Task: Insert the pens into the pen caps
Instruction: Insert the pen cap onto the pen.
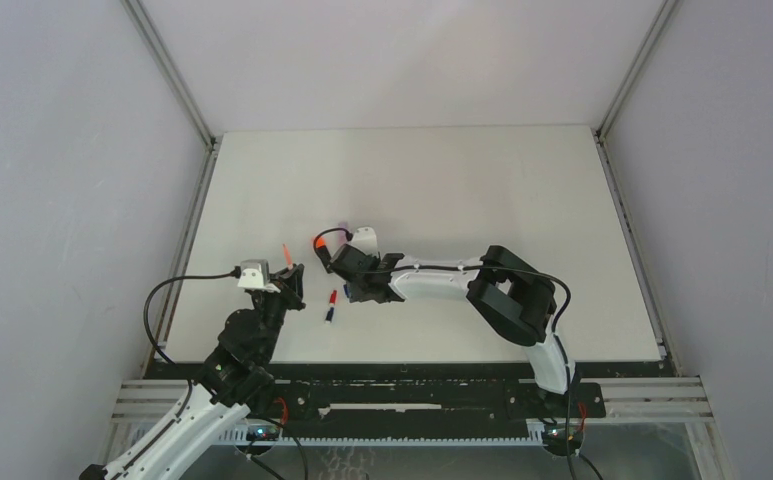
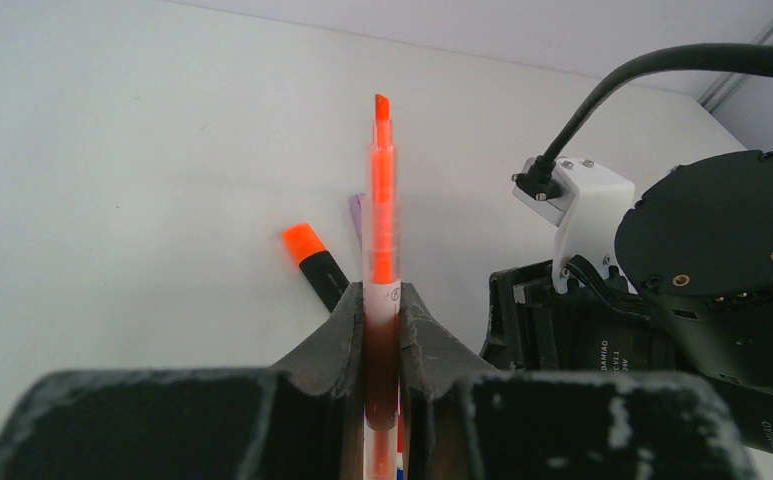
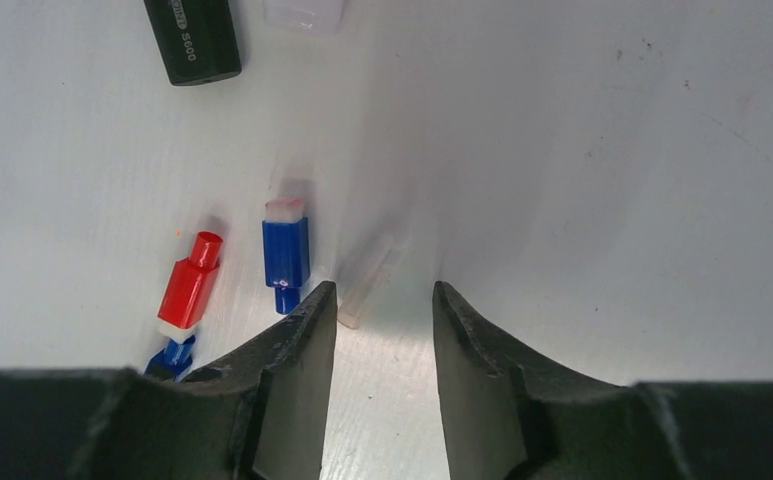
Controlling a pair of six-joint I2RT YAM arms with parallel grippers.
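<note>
Left claw [image 2: 384,300]: clamped tight on a thin orange pen [image 2: 383,200], clear-sleeved and uncapped, its chisel tip standing straight out past the fingertips and clear of the white surface [image 1: 462,180]. Ahead of this claw and slightly left: one black highlighter [image 2: 317,265] with a bright orange end, lying flat. Directly behind the held pen: a lilac sliver [image 2: 356,212], mostly hidden and not identifiable. Right of this claw, close by: the right arm's wrist housing [image 2: 702,270] with its cable. Right claw [image 3: 382,295]: low over the surface, jaws partly apart, gripping nothing. Ahead of it and to the left, in order: a stubby red piece [image 3: 190,285] with a white band and a blue part below it, then a stubby blue piece [image 3: 286,250] with a white end, both lying flat and apart from the fingers. Just off the tip of the finger on the left of that view: one pale clear cap [image 3: 366,283], lying at the mouth of the gap, not between the jaws; contact with the finger cannot be told. Farther ahead, left: the butt of the black highlighter, beside a pale item cut off by the view's edge.
</note>
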